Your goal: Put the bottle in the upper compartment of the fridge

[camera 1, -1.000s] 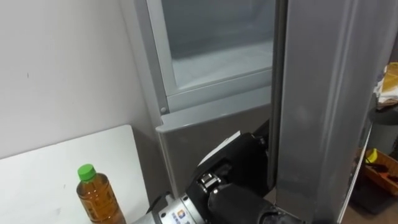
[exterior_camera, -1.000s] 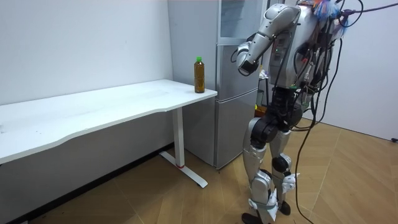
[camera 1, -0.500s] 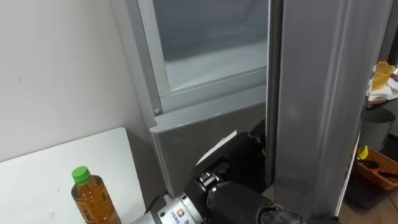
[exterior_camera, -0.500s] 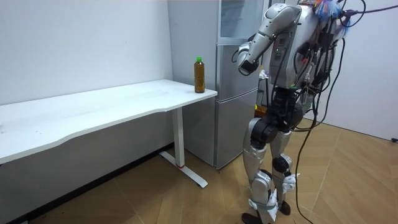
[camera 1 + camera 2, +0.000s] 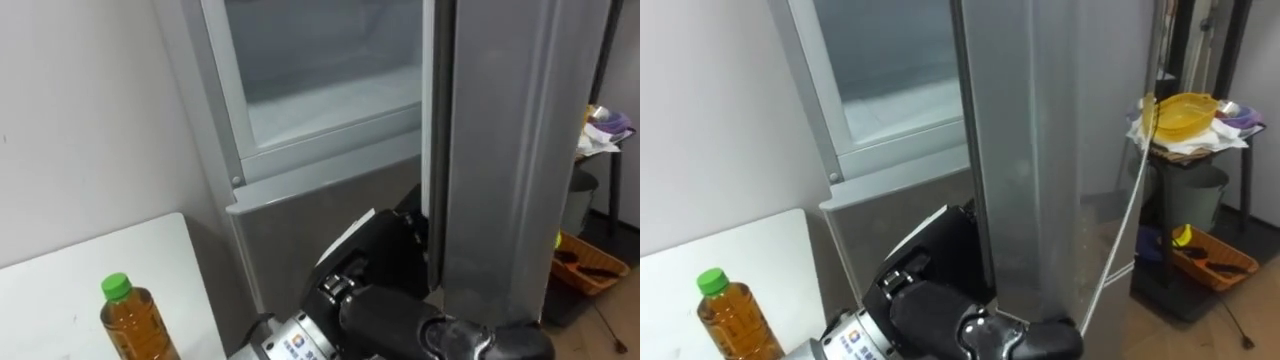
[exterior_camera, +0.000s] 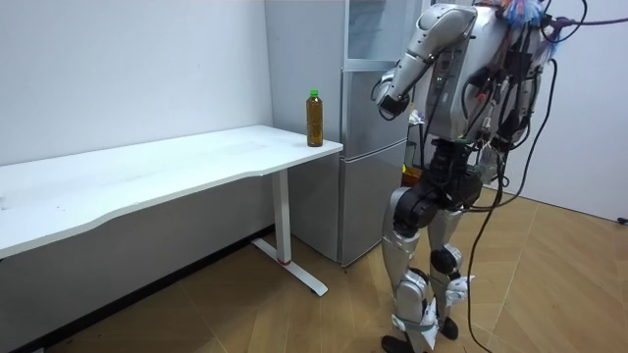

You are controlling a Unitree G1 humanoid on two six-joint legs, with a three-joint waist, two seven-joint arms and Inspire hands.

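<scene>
A bottle (image 5: 128,320) of amber drink with a green cap stands upright on the corner of the white table (image 6: 147,167), beside the grey fridge (image 6: 363,147). The upper fridge compartment (image 5: 320,70) is open, pale and bare inside. Its grey door (image 5: 510,150) swings out toward me and stands edge-on close in front. My left hand (image 5: 380,270) is raised at the door's inner edge, level with the top of the lower fridge door (image 5: 320,215); its fingers are hidden behind the door. I stand upright facing the fridge, the bottle to my left.
A white wall (image 5: 80,110) runs behind the table. To the right of the open door stand a rack with a yellow bowl (image 5: 1185,112) and an orange crate (image 5: 1210,255) on the wooden floor.
My left hand has moved slightly toward the fridge. The eye views have shifted right, so bottle and fridge sit further left in the picture. The bottle has not moved on the table.
</scene>
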